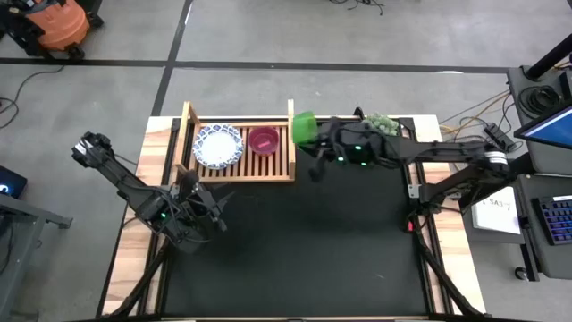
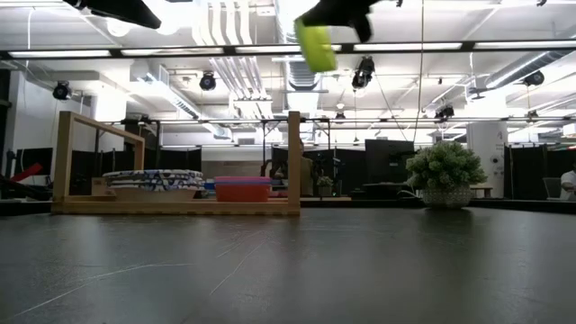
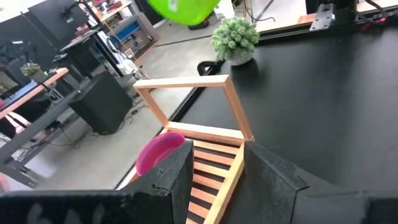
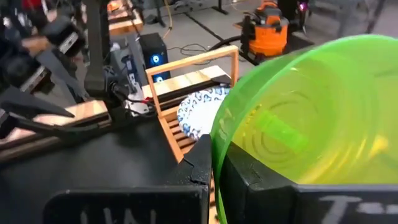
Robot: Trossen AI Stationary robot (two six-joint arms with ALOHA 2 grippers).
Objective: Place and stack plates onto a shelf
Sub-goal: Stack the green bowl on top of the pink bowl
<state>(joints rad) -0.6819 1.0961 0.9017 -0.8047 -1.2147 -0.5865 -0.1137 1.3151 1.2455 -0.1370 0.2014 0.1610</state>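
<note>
green bowl [image 4: 311, 118] in right end effector [image 4: 217, 165] hides shelf [image 4: 186, 134] partly.

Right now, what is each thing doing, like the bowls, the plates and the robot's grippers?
Plates: stacked on the shelf, at its left end.
Shelf: flat on the table, holding plates and one bowl.
Pink bowl: upright on the shelf, beside the plates.
Green bowl: tilted, held in the air near the shelf's right end.
Right gripper: shut on the green bowl's rim.
Left gripper: open, empty, near the shelf.
Small plant: standing on the table.
</note>
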